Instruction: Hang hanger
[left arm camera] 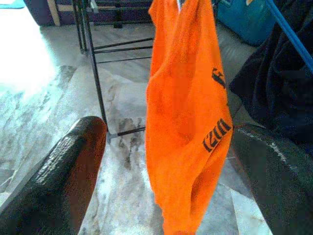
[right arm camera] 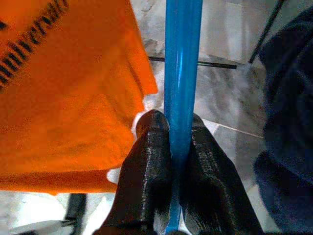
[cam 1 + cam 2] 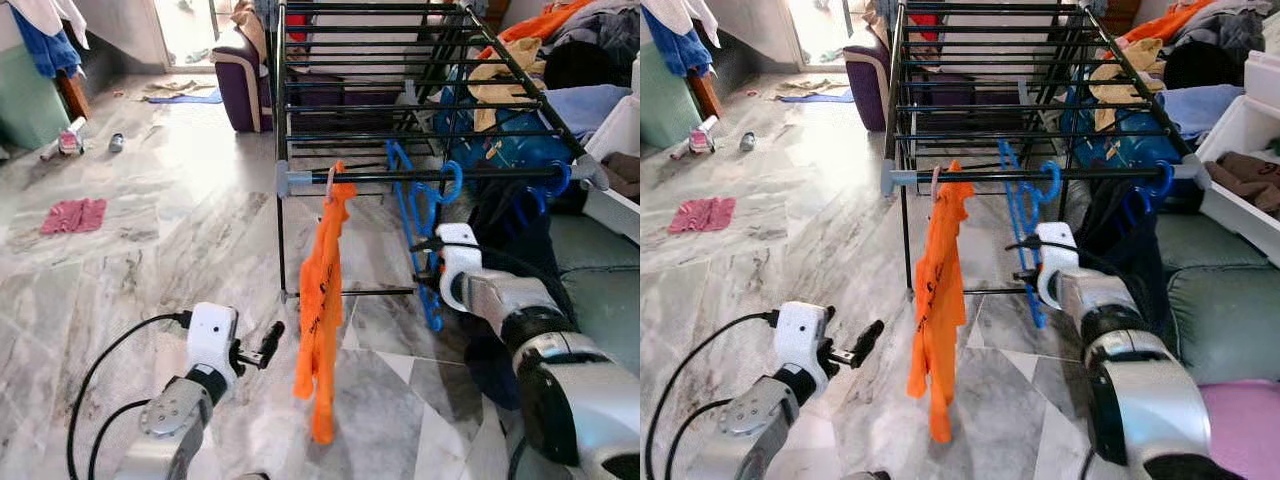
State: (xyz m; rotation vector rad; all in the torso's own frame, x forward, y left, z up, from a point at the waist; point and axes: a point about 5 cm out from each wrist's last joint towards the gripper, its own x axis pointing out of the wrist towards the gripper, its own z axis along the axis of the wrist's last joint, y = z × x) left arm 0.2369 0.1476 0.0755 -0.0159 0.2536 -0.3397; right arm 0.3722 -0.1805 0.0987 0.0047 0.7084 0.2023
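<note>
Left arm: raised low over the marble floor [image 3: 150,240], forearm angled up and to the right, a black cable trailing from the wrist. The left gripper [image 3: 262,349] points toward the orange garment [image 3: 322,300]; in the left wrist view its two fingers [image 1: 63,181] stand wide apart with nothing between them, the garment hanging just ahead.

Centre: the orange garment hangs from the front rail of the black drying rack [image 3: 400,110] and ends well above the floor. Black lettering shows on its lower part.

Right of it: a blue plastic hanger [image 3: 420,225] sits hooked over the same front rail, body hanging below the bar. Dark clothing [image 3: 500,225] hangs further right on the rail.

Right arm: bent at the elbow, forearm extended forward and leftward up to the hanger's lower part. The right gripper [image 2: 171,161] is closed on a bar of the blue plastic hanger, one finger on each side, pads touching the plastic.

Far right: a sofa piled with clothes [image 3: 560,60].
</note>
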